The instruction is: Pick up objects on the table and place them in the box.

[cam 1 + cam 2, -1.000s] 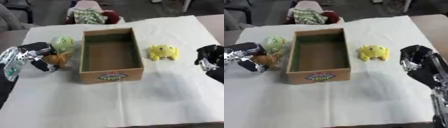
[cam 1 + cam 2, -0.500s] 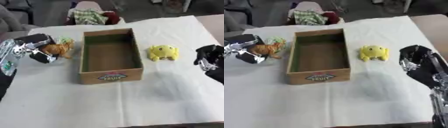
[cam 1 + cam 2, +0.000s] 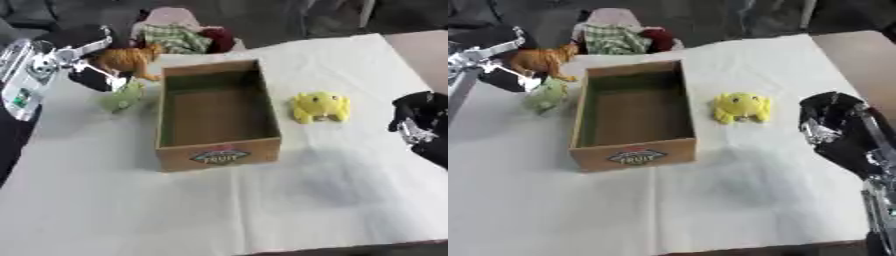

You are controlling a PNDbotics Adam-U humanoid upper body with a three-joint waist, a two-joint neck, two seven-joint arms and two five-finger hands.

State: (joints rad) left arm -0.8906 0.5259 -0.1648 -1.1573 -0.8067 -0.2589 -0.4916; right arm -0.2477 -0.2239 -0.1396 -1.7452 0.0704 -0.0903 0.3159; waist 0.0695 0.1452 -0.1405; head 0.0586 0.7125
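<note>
Open brown cardboard box (image 3: pixel 218 117), empty, mid-table. Left hand (image 3: pixel 83 55) closed around orange plush animal (image 3: pixel 129 57), raised above pale green soft toy (image 3: pixel 123 95). Yellow plush toy (image 3: pixel 321 106) right of box; right hand (image 3: pixel 833 125), fingers curled, holding nothing

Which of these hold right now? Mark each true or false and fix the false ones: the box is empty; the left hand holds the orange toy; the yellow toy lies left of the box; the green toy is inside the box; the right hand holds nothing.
1. The box is empty. True.
2. The left hand holds the orange toy. True: it is lifted above the table near the box's far left corner.
3. The yellow toy lies left of the box. False: it lies on the white cloth to the box's right.
4. The green toy is inside the box. False: it lies on the cloth outside the box's left wall.
5. The right hand holds nothing. True: it sits at the right edge, apart from the yellow toy.
</note>
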